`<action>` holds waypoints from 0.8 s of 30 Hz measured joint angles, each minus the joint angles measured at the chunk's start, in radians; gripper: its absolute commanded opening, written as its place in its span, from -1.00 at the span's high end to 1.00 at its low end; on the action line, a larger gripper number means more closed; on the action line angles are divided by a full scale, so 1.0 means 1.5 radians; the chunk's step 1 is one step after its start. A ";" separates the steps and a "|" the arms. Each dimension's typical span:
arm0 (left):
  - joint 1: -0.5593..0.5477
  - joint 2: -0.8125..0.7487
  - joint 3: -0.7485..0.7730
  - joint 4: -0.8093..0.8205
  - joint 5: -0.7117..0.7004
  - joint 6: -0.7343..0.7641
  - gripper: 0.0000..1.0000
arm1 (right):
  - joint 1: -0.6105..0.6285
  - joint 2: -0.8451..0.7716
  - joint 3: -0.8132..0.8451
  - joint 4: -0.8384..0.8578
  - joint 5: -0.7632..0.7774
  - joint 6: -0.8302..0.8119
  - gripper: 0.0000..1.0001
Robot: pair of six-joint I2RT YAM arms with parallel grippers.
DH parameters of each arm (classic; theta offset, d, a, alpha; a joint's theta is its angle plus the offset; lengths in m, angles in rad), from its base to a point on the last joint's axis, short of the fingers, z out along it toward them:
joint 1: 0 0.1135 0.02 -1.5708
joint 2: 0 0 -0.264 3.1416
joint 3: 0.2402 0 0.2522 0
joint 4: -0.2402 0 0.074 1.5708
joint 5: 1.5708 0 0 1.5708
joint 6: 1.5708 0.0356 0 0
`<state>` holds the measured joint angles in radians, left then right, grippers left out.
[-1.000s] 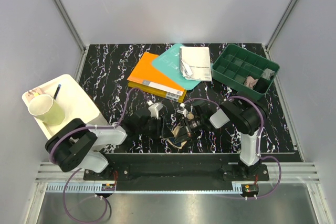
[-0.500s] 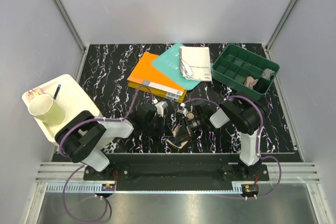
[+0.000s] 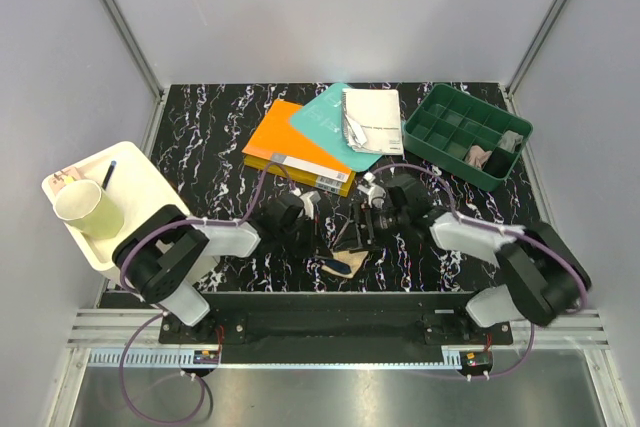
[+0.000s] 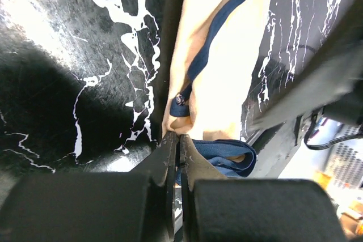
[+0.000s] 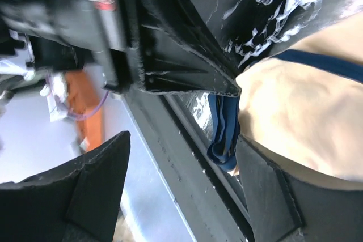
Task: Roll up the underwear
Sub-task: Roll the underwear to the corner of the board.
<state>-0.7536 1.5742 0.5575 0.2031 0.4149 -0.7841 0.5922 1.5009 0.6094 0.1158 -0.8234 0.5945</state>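
Observation:
The beige underwear (image 3: 346,264) with dark navy edging lies bunched near the table's front edge, between the two arms. In the left wrist view the underwear (image 4: 227,55) stretches away from my left gripper (image 4: 179,138), whose jaws are pressed together, pinching the fabric's near edge beside the folded navy band. My left gripper (image 3: 318,239) sits at the edge of the cloth. My right gripper (image 5: 181,191) stands open; both fingers are raised above the beige underwear (image 5: 295,123) and the navy edge hangs between the jaws. A light grey fabric bundle (image 3: 512,140) lies in the green tray.
An orange book (image 3: 295,157), a teal book (image 3: 325,119) and a white spiral notebook (image 3: 372,119) lie at the back. The green compartment tray (image 3: 455,125) stands back right. A white tray (image 3: 150,197) with a cup (image 3: 88,209) is at the left. The table's front rail runs close below the underwear.
My left gripper has shut on the underwear's edge. My right gripper has opened and let go, and its arm has swung out to the right.

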 measured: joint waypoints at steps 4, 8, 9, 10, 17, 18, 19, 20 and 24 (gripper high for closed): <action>0.000 0.014 0.010 0.002 0.004 -0.032 1.00 | -0.001 -0.141 -0.035 -0.049 0.089 0.009 -0.68; 0.000 0.037 0.021 0.015 0.014 -0.062 1.00 | 0.000 -0.241 -0.108 -0.075 0.139 0.026 -0.69; 0.000 0.043 0.023 0.022 0.018 -0.070 1.00 | 0.000 -0.254 -0.129 -0.084 0.150 0.030 -0.70; 0.000 0.047 0.025 0.024 0.020 -0.074 1.00 | 0.000 -0.259 -0.142 -0.092 0.157 0.033 -0.70; 0.000 0.057 0.031 0.031 0.028 -0.092 1.00 | 0.002 -0.268 -0.178 -0.116 0.195 0.041 -0.68; 0.000 0.057 0.031 0.031 0.028 -0.093 1.00 | 0.002 -0.266 -0.178 -0.115 0.200 0.041 -0.68; 0.000 0.057 0.031 0.031 0.028 -0.094 1.00 | 0.003 -0.262 -0.178 -0.112 0.204 0.041 -0.66; 0.000 0.057 0.031 0.031 0.028 -0.094 1.00 | 0.003 -0.256 -0.178 -0.110 0.208 0.041 -0.65; 0.000 0.057 0.031 0.031 0.028 -0.094 1.00 | 0.009 -0.235 -0.176 -0.100 0.216 0.041 -0.62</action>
<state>-0.7536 1.6604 0.6033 0.2489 0.4564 -0.9257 0.6064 1.1481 0.3447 -0.0341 -0.4988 0.6567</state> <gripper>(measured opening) 0.019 0.823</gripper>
